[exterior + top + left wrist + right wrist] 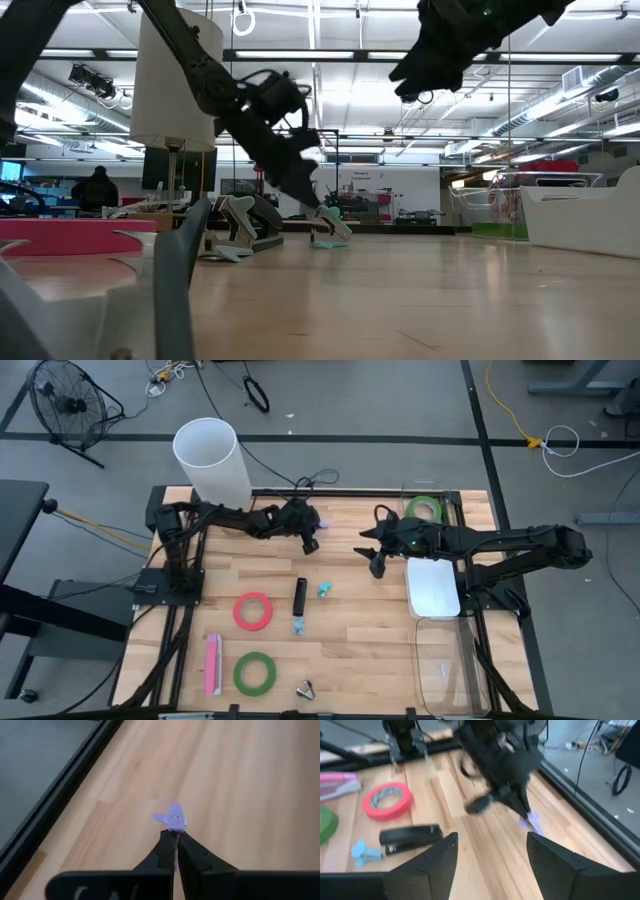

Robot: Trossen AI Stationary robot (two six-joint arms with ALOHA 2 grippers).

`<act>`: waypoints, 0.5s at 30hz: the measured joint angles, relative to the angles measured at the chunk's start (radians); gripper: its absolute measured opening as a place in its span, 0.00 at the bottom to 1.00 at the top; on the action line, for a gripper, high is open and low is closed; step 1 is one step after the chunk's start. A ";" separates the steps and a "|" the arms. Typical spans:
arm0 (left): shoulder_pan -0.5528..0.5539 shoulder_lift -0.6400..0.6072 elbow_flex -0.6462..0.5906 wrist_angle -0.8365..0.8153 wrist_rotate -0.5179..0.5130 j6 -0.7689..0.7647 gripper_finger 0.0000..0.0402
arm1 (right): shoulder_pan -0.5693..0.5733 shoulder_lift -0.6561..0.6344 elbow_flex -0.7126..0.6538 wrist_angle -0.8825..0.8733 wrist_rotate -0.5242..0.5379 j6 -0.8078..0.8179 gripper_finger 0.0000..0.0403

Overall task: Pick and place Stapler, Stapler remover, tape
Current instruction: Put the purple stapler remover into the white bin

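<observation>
While the worktop (370,630) carries most of the items loose on its wood, a tall white cylinder (211,460) stands at its far left corner, just behind the left arm's base. A clear bin (447,660) sits along the right edge toward the near corner, and a white tray (432,588) lies beside it, partly under the right arm. One green tape roll (426,508) rests in the far right corner inside a clear container. The red-pink tape roll (253,611) lies left of centre; a second green tape roll (255,672) lies nearer the front edge. A pink stapler (212,663) lies beside that roll, toward the left edge. The black stapler (299,596) lies at centre, with two small blue staple removers (325,589) (298,625) close by, apart from it. A small metal remover (306,688) sits at the front edge.

The left gripper (175,836) is low over the far middle of the worktop, fingers pinched together on a small purple staple remover (172,816). The right gripper (377,563) hangs above the worktop just to the right of it, fingers (555,857) parted, holding nothing. Nothing lies between the two grippers.
</observation>
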State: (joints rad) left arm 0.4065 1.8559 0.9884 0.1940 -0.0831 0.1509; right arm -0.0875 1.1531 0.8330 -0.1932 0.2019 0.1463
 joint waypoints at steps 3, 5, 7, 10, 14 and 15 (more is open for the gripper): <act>-0.041 -0.065 0.000 -0.027 0.047 -0.001 0.02 | 0.006 0.013 0.000 -0.004 -0.001 0.002 0.58; -0.077 -0.110 0.001 -0.033 0.054 0.014 0.02 | 0.010 0.035 0.000 0.012 0.000 0.001 0.58; -0.119 -0.155 0.001 -0.035 0.055 0.019 0.01 | 0.015 0.067 0.000 0.029 0.000 -0.001 0.58; -0.179 -0.221 0.001 -0.039 0.057 0.023 0.01 | 0.020 0.118 0.000 0.079 -0.002 -0.016 0.58; -0.251 -0.284 0.001 -0.068 0.055 0.041 0.01 | 0.020 0.167 0.000 0.163 -0.012 -0.076 0.58; -0.266 -0.295 0.001 -0.079 0.046 0.053 0.01 | 0.019 0.173 0.000 0.174 -0.010 -0.092 0.58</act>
State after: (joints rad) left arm 0.1407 1.5609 0.9890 0.1152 -0.0366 0.2043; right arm -0.0681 1.3263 0.8333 -0.0192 0.1916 0.0538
